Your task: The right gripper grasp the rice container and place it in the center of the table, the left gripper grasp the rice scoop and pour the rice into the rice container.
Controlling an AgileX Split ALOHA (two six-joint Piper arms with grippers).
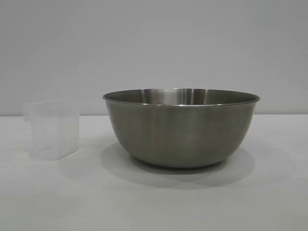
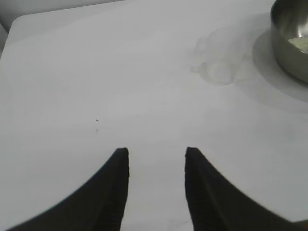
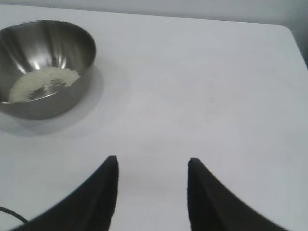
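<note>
Rice (image 3: pixel 43 83) already lies in the rice container (image 1: pixel 180 127); the rice scoop (image 1: pixel 52 130) stands beside it, seemingly empty. Left gripper (image 2: pixel 157 159) and right gripper (image 3: pixel 153 166) hover over the surface (image 1: pixel 154 202), jaws spread, nothing held. Any retreat should stay clear of both vessels.

Left end effector (image 2: pixel 157 153) black tapered prongs, right end effector (image 3: pixel 152 161) likewise

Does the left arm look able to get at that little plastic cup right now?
Probably yes. The left tool is open over bare table, and the cup stands ahead of it with nothing between. The bowl sits just beside the cup, apart from it, so a careful approach seems possible.
</note>
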